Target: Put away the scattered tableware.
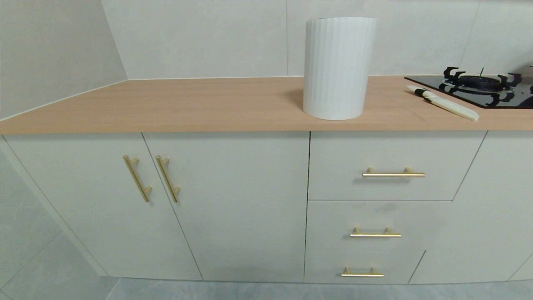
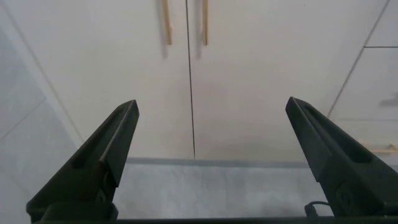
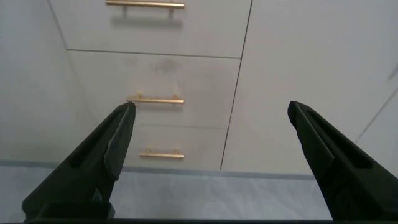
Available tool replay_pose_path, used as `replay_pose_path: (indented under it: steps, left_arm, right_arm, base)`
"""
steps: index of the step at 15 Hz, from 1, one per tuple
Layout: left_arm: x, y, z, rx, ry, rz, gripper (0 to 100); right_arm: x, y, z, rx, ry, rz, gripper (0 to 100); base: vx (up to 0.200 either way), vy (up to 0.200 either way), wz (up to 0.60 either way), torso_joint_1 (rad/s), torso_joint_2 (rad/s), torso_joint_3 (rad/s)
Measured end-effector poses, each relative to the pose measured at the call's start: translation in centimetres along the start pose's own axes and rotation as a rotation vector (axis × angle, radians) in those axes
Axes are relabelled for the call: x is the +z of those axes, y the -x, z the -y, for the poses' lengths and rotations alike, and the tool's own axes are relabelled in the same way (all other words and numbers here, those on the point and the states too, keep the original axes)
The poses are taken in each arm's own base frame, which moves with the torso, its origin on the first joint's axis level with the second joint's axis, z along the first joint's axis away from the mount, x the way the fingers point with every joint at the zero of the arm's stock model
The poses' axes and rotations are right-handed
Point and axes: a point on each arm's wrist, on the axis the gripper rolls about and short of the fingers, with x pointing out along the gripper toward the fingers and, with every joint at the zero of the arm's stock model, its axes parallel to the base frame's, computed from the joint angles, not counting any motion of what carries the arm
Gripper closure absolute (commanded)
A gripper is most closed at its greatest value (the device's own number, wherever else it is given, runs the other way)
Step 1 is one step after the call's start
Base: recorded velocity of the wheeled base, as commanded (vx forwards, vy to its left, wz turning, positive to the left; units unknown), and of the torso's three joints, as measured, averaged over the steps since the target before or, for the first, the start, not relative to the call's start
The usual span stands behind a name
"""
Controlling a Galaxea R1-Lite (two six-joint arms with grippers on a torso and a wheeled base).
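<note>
Below counter level, the robot's left tool [image 2: 211, 104] hangs with its two dark fingers spread wide apart and nothing between them, facing the seam of a pair of pale cupboard doors [image 2: 249, 81], just above the grey floor [image 2: 211, 186]. The right tool [image 3: 211, 107] is likewise spread apart and empty, in front of a stack of three drawers [image 3: 155, 74] with slim gold bar handles.

Up on the wooden counter [image 1: 187, 104], a tall white ribbed container [image 1: 337, 68] stands upright, right of the middle and close to the front edge; its inside cannot be seen from the head view. A cream-coloured knife [image 1: 443, 103] with a black band near one end lies flat toward the counter's right end, set diagonally, just beside the front left corner of a black glass hob [image 1: 479, 85]. Container and knife are apart, and both sit well above the two tools.
</note>
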Motion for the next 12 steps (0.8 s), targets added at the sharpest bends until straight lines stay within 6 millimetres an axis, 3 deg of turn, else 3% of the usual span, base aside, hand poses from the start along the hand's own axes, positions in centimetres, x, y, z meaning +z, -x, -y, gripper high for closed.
replay_pose_path:
  steps: [9, 12]
  left_arm:
    - [0.0, 0.0, 0.0, 0.0, 0.0, 0.0, 0]
    - [0.0, 0.0, 0.0, 0.0, 0.0, 0.0, 0]
  right_arm:
    - [-0.01, 0.0, 0.0, 0.001, 0.0, -0.001, 0]
    - [0.0, 0.0, 0.0, 0.001, 0.0, -0.001, 0]
  base:
    - [0.2, 0.0, 0.0, 0.004, 0.0, 0.003]
    - [0.0, 0.0, 0.0, 0.0, 0.0, 0.0]
